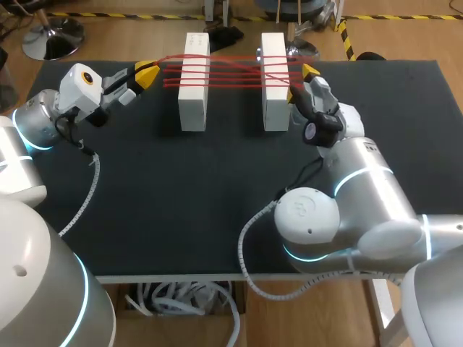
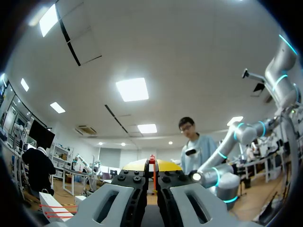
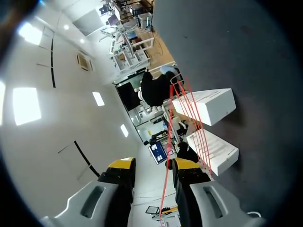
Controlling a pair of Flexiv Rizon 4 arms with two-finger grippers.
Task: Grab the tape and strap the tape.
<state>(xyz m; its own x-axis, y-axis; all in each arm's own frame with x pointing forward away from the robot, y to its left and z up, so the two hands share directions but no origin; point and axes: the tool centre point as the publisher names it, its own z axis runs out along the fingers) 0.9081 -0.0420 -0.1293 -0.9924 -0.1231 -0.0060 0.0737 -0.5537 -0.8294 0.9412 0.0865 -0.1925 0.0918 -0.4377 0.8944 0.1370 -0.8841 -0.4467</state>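
The red tape (image 1: 231, 69) runs in several strands between the left block (image 1: 194, 83) and the right block (image 1: 274, 83), two white blocks standing near the far side of the black table (image 1: 181, 202). Some strands cross near the right block. One strand leads off the left block to my left gripper (image 1: 147, 73).

In the left wrist view, the left gripper (image 2: 152, 171) is clamped on the tape (image 2: 152, 163), a thin red strip pinched between its closed yellow tips. My left arm comes in from the left, with its fingers pointing across towards the left block.

My right arm bends in from the near right, and my right gripper (image 1: 300, 82) sits just beside the outer side of the right block. In the right wrist view its fingers (image 3: 154, 165) stand apart, and a tape strand (image 3: 163, 198) passes through the gap close to one finger. I cannot tell whether it touches.

The left wrist view shows part of one block, with red strands across it, and a bit of the other. From overhead I cannot make out how the tape is fixed to the blocks.
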